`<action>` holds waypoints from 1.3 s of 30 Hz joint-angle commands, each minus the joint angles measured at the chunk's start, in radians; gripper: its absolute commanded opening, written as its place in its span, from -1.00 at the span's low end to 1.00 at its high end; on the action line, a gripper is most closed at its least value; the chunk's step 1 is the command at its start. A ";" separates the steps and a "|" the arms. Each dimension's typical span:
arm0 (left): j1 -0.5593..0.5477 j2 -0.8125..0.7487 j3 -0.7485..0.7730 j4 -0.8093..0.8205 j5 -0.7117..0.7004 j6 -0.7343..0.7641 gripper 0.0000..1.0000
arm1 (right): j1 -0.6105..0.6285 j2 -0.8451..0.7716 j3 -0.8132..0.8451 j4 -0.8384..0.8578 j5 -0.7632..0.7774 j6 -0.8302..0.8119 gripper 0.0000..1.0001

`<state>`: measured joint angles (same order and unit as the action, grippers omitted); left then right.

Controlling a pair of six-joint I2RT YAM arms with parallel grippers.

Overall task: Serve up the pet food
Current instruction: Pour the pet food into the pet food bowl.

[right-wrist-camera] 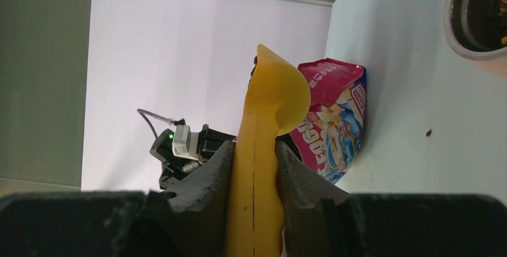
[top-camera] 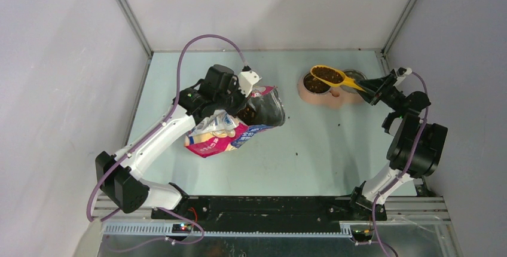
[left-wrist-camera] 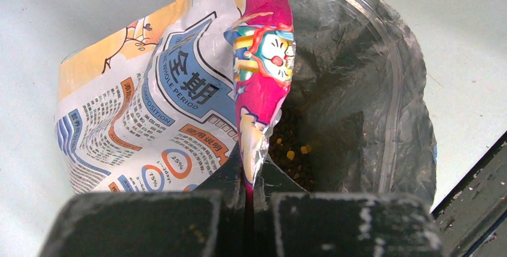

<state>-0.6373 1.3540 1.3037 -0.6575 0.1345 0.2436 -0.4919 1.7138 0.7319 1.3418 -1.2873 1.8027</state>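
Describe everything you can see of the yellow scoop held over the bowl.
The yellow scoop looks like smooth plastic: an oval cup on a long tapering handle, with a thin line running along the underside. The cup is full of dark brown kibble. The right claw is shut on the handle's end and holds the scoop roughly level above the left well of the pink double bowl, which also contains kibble. The cup does not touch the bowl.

Left tool (left-wrist-camera: pixel 248 176) pinched tight — right tool (right-wrist-camera: pixel 254 158) gripping.
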 commanded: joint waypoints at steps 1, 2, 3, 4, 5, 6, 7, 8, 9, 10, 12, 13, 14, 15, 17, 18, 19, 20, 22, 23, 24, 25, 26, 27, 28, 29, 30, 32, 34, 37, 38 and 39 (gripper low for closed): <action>-0.012 -0.033 0.002 0.061 0.051 -0.008 -1.00 | -0.029 0.022 0.041 0.056 0.026 -0.017 -1.00; -0.011 -0.032 0.002 0.061 0.051 -0.008 -1.00 | -0.038 0.028 0.044 0.055 0.027 -0.020 -1.00; -0.011 -0.033 0.001 0.061 0.051 -0.008 -1.00 | -0.043 0.031 0.050 0.052 0.028 -0.026 -1.00; -0.012 -0.033 0.000 0.061 0.051 -0.009 -1.00 | -0.053 0.039 0.053 0.051 0.030 -0.027 -1.00; -0.012 -0.033 0.000 0.062 0.051 -0.008 -1.00 | -0.058 0.043 0.058 0.051 0.030 -0.030 -1.00; -0.011 -0.033 0.000 0.061 0.050 -0.008 -1.00 | -0.069 0.051 0.061 0.051 0.032 -0.030 -1.00; -0.011 -0.033 0.000 0.061 0.051 -0.008 -1.00 | -0.074 0.057 0.066 0.051 0.032 -0.032 -1.00; -0.011 -0.033 0.001 0.061 0.051 -0.009 -1.00 | -0.083 0.060 0.068 0.050 0.033 -0.035 -1.00; -0.011 -0.032 0.002 0.062 0.051 -0.009 -1.00 | -0.087 0.065 0.073 0.050 0.034 -0.037 -1.00; -0.011 -0.032 0.002 0.061 0.051 -0.008 -1.00 | -0.095 0.067 0.075 0.050 0.034 -0.042 -1.00; -0.011 -0.029 0.001 0.060 0.051 -0.008 -1.00 | -0.107 0.074 0.085 0.040 0.036 -0.052 -1.00; -0.012 -0.030 0.002 0.060 0.051 -0.008 -1.00 | -0.113 0.078 0.087 0.038 0.037 -0.055 -1.00; -0.012 -0.029 0.002 0.060 0.050 -0.008 -1.00 | -0.117 0.081 0.091 0.033 0.038 -0.062 -1.00; -0.011 -0.029 0.003 0.060 0.051 -0.008 -1.00 | -0.123 0.085 0.093 0.032 0.039 -0.067 -1.00; -0.010 -0.029 0.003 0.059 0.051 -0.007 -1.00 | -0.135 0.093 0.101 0.022 0.041 -0.081 -1.00; -0.010 -0.028 0.003 0.058 0.051 -0.008 -1.00 | -0.138 0.097 0.106 0.010 0.042 -0.094 -1.00; -0.011 -0.028 0.003 0.059 0.050 -0.008 -1.00 | -0.146 0.102 0.108 0.004 0.044 -0.102 -1.00; -0.011 -0.029 0.003 0.059 0.050 -0.007 -1.00 | -0.150 0.107 0.111 -0.009 0.045 -0.117 -1.00; -0.012 -0.029 0.002 0.058 0.050 -0.007 -1.00 | -0.160 0.117 0.116 -0.021 0.047 -0.134 -1.00; -0.011 -0.030 0.002 0.059 0.049 -0.007 -1.00 | -0.166 0.121 0.118 -0.025 0.050 -0.145 -1.00; -0.011 -0.030 0.002 0.059 0.048 -0.007 -1.00 | -0.171 0.128 0.120 -0.032 0.051 -0.151 -1.00; -0.012 -0.030 0.002 0.059 0.049 -0.007 -1.00 | -0.173 0.132 0.121 -0.038 0.054 -0.162 -1.00; -0.012 -0.030 0.002 0.059 0.049 -0.006 -1.00 | -0.177 0.138 0.124 -0.047 0.056 -0.167 -1.00; -0.011 -0.029 0.002 0.059 0.049 -0.006 -1.00 | -0.178 0.142 0.126 -0.051 0.059 -0.176 -1.00; -0.011 -0.029 0.001 0.059 0.049 -0.006 -1.00 | -0.179 0.148 0.129 -0.058 0.061 -0.179 -1.00; -0.012 -0.029 0.001 0.060 0.050 -0.007 -1.00 | -0.181 0.151 0.133 -0.059 0.064 -0.187 -1.00; -0.012 -0.029 0.001 0.059 0.050 -0.006 -1.00 | -0.183 0.157 0.135 -0.069 0.065 -0.193 -1.00; -0.011 -0.029 0.002 0.060 0.050 -0.007 -1.00 | -0.187 0.163 0.143 -0.096 0.071 -0.217 -1.00; -0.011 -0.030 0.002 0.060 0.050 -0.007 -1.00 | -0.190 0.166 0.150 -0.133 0.078 -0.254 -1.00; -0.012 -0.029 0.000 0.060 0.048 -0.007 -1.00 | -0.195 0.175 0.159 -0.173 0.092 -0.300 -1.00; -0.012 -0.029 0.000 0.060 0.048 -0.006 -1.00 | -0.198 0.179 0.162 -0.176 0.094 -0.306 -1.00; -0.012 -0.029 0.000 0.060 0.048 -0.007 -1.00 | -0.199 0.188 0.167 -0.178 0.095 -0.308 -1.00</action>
<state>-0.6373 1.3540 1.3037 -0.6575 0.1345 0.2436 -0.6708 1.8748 0.8482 1.1847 -1.2327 1.5520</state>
